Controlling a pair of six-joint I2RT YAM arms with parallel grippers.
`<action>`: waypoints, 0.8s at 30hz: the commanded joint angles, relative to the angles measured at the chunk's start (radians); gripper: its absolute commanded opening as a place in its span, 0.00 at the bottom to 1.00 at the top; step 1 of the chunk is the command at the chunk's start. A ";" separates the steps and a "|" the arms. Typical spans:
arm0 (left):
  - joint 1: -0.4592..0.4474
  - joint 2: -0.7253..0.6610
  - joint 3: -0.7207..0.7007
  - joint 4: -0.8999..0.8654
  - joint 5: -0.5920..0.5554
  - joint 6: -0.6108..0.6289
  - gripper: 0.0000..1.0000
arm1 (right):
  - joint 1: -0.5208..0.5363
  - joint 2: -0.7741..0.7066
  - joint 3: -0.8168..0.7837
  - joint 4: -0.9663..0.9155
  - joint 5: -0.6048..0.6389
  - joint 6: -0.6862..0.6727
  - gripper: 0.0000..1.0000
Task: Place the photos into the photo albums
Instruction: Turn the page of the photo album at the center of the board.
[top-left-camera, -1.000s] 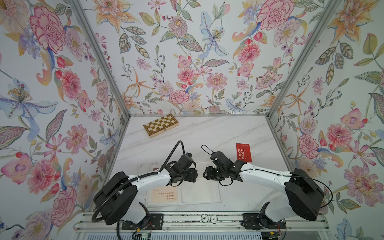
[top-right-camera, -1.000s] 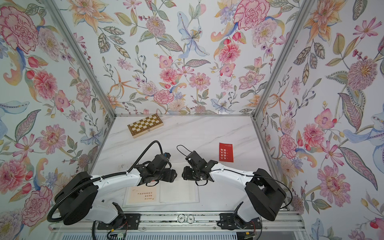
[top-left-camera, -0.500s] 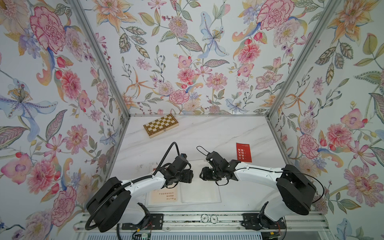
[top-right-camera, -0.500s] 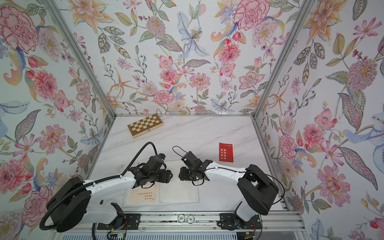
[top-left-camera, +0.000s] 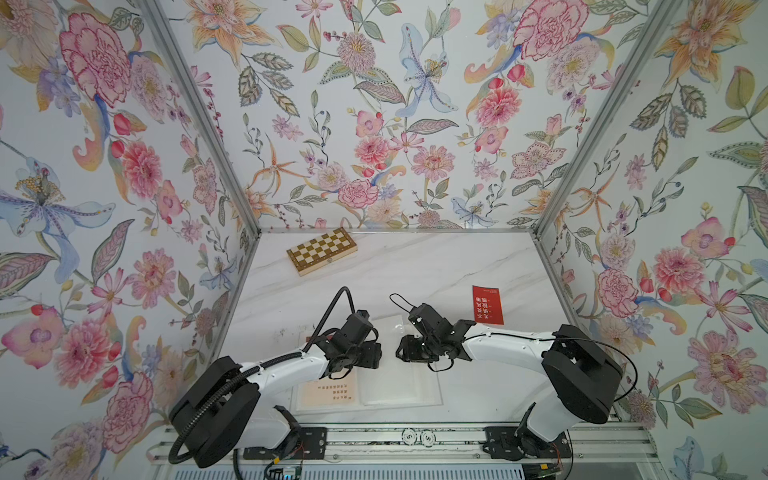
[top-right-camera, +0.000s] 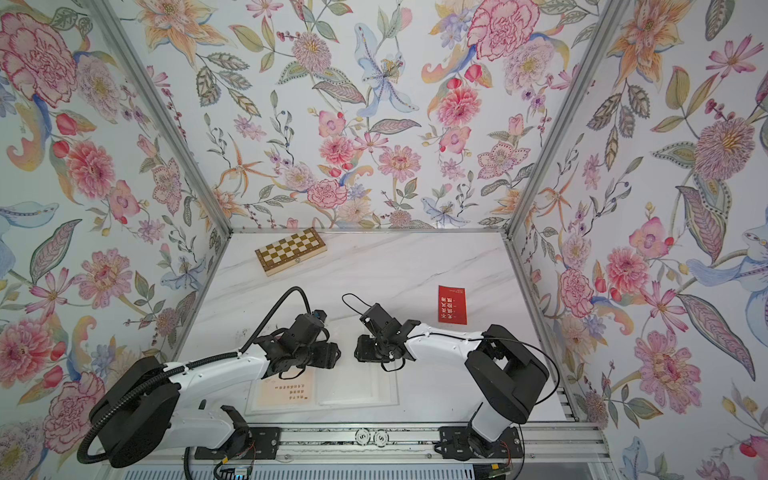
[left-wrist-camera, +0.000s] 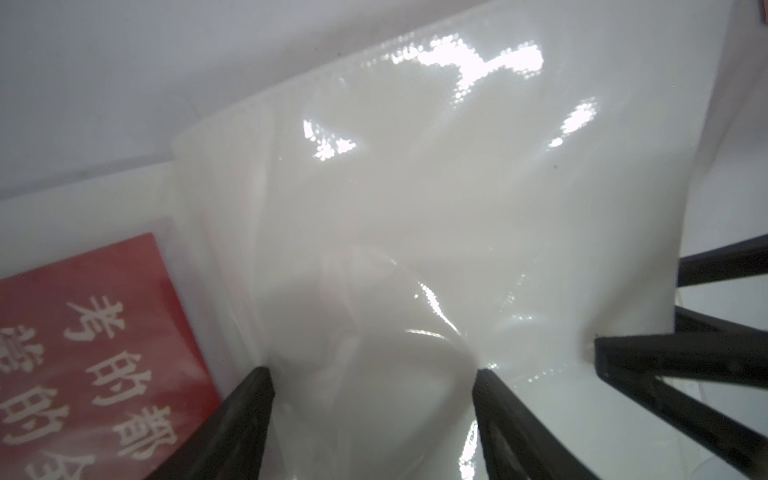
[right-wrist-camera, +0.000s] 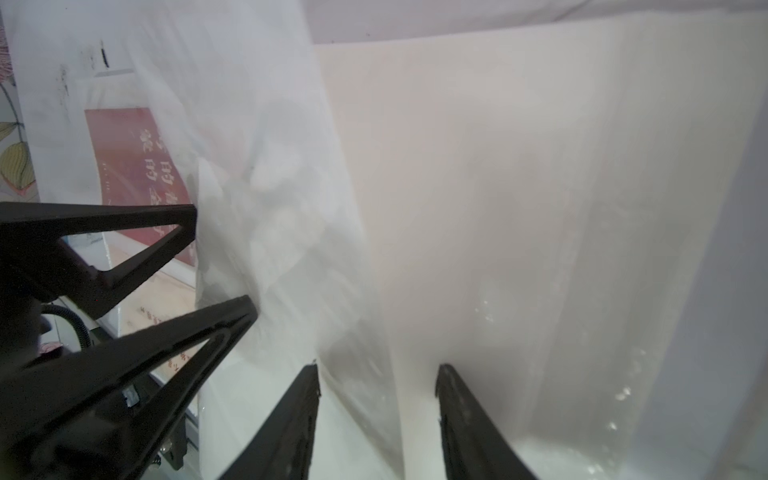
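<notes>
The photo album (top-left-camera: 399, 395) lies open near the table's front edge in both top views. A cream photo (top-left-camera: 328, 392) sits in its left page. Another red photo (left-wrist-camera: 91, 353) shows under a clear sleeve (left-wrist-camera: 415, 208). One red photo (top-left-camera: 487, 304) lies loose on the table to the right. My left gripper (left-wrist-camera: 372, 378) is open, its fingertips (left-wrist-camera: 257, 386) resting on the bulging sleeve. My right gripper (right-wrist-camera: 378, 374) faces it, open, with the edge of a pale sheet (right-wrist-camera: 498, 208) running between its jaws. Whether that sheet is a page or a photo is unclear.
A checkered wooden chessboard box (top-left-camera: 322, 250) lies at the back left of the marble table (top-left-camera: 415, 270). Floral walls close in three sides. Both arms (top-right-camera: 208, 374) reach inward from the front rail, their grippers almost tip to tip over the album.
Both grippers have moved slightly to the left over the album. The right one has shifted left toward the left one, and its jaws have stayed about as open as before.
</notes>
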 joint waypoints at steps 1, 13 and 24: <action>0.017 -0.021 -0.013 -0.068 -0.006 -0.009 0.75 | 0.002 0.007 0.009 0.084 -0.082 0.021 0.43; 0.256 -0.236 0.064 -0.257 -0.001 0.125 0.77 | 0.027 -0.006 0.041 0.216 -0.224 0.058 0.09; 0.488 -0.358 0.170 -0.391 0.043 0.214 0.77 | 0.132 0.185 0.290 0.252 -0.301 0.071 0.16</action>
